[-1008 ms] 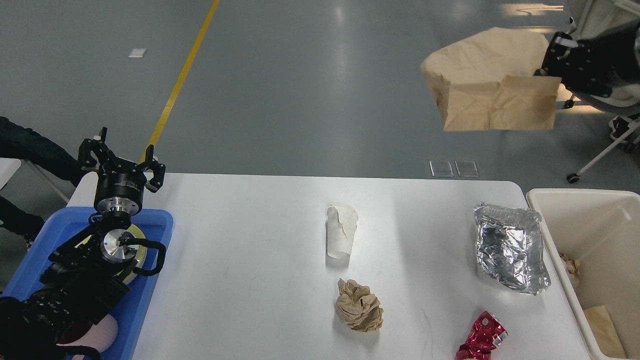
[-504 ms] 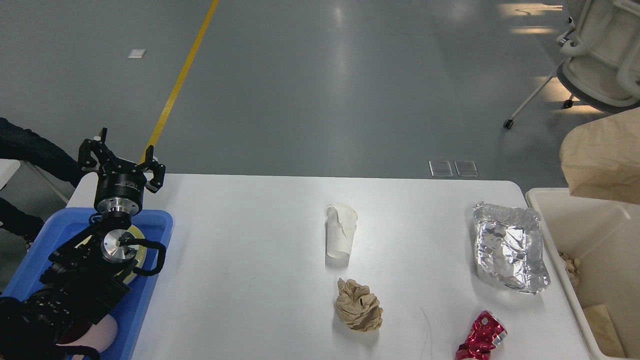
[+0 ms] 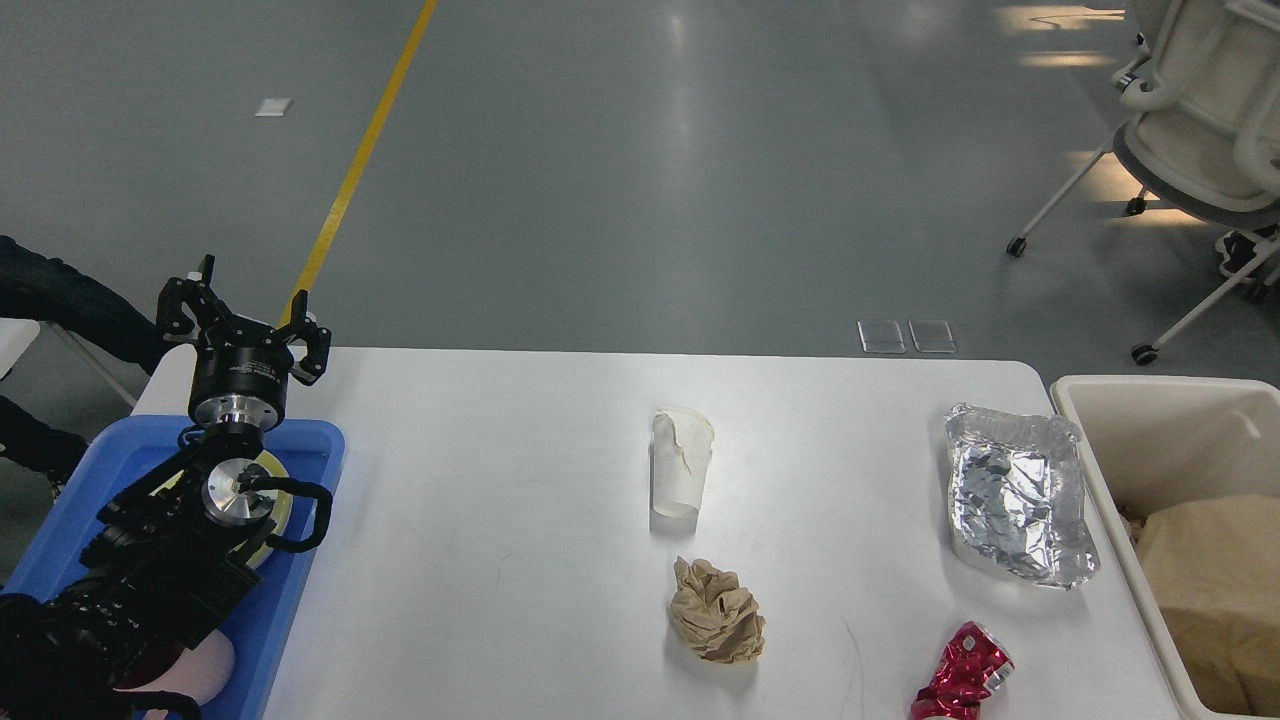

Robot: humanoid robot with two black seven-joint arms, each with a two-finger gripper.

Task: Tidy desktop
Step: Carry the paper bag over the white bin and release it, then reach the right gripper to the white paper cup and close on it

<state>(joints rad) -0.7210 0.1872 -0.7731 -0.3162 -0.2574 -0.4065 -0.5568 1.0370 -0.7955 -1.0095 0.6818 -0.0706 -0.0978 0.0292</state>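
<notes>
The wide white rectangular table (image 3: 500, 560) fills the near scene, extending right of the left gripper (image 3: 243, 322). Its jaws are seen spread and empty above the table's far-left corner, over a blue plastic tray (image 3: 310, 470).

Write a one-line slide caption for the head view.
Paper cup, paper ball, foil tray and red can litter the desktop; left gripper open.

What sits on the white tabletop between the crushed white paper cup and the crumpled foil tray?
Nothing: in the head view the white tabletop is bare between the crushed white paper cup and the crumpled foil tray.
</notes>
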